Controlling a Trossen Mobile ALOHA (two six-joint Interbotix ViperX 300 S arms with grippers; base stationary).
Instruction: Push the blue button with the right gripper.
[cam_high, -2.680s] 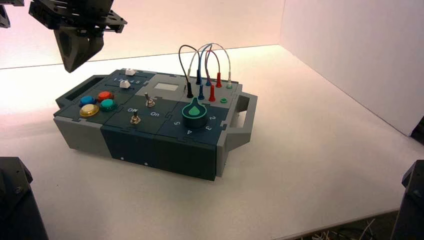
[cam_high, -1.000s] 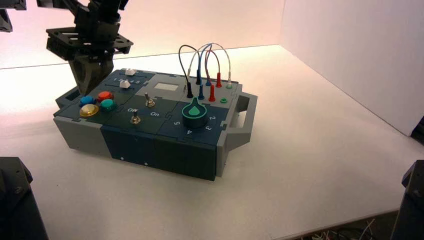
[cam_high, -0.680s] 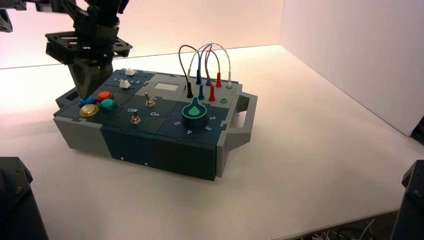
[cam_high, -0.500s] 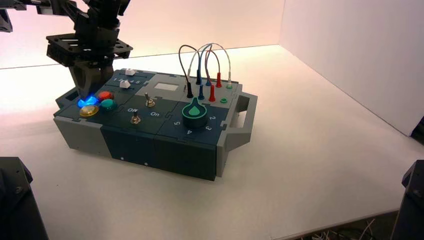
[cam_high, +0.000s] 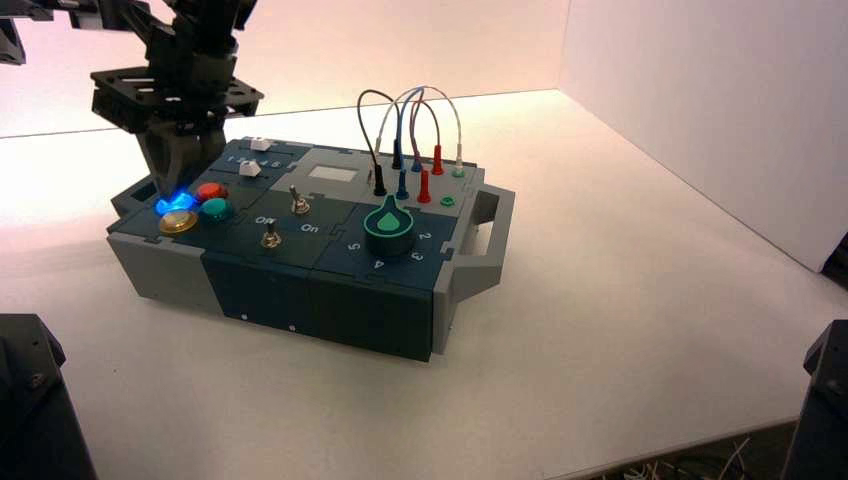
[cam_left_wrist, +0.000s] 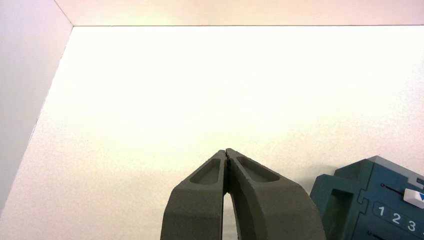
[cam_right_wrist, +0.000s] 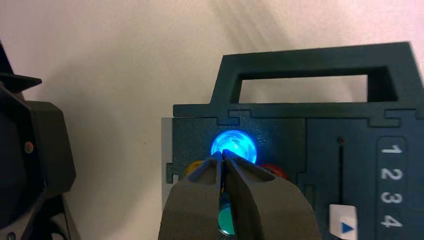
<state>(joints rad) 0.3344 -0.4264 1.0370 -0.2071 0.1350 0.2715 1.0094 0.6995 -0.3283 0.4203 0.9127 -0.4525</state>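
Note:
The blue button (cam_high: 176, 203) glows bright blue at the box's left end, in a cluster with the other round buttons. My right gripper (cam_high: 172, 192) reaches down from above, shut to a wedge, its tip pressing on the button. In the right wrist view the closed tip of the right gripper (cam_right_wrist: 222, 153) rests on the lit blue button (cam_right_wrist: 235, 144), covering its near edge. My left gripper (cam_left_wrist: 226, 151) is shut with nothing in it, held over the white table beside the box's corner (cam_left_wrist: 370, 200).
An orange-red button (cam_high: 210, 191), a teal button (cam_high: 214, 208) and a yellow button (cam_high: 178, 222) crowd the blue one. Sliders (cam_right_wrist: 343, 222), toggle switches (cam_high: 298, 203), a teal knob (cam_high: 390, 228) and looped wires (cam_high: 410, 125) lie farther right. The box's handle (cam_right_wrist: 305, 82) juts past the buttons.
The right gripper came down from above the box's left end onto the blue button, which lit up. Since then it has stayed put.

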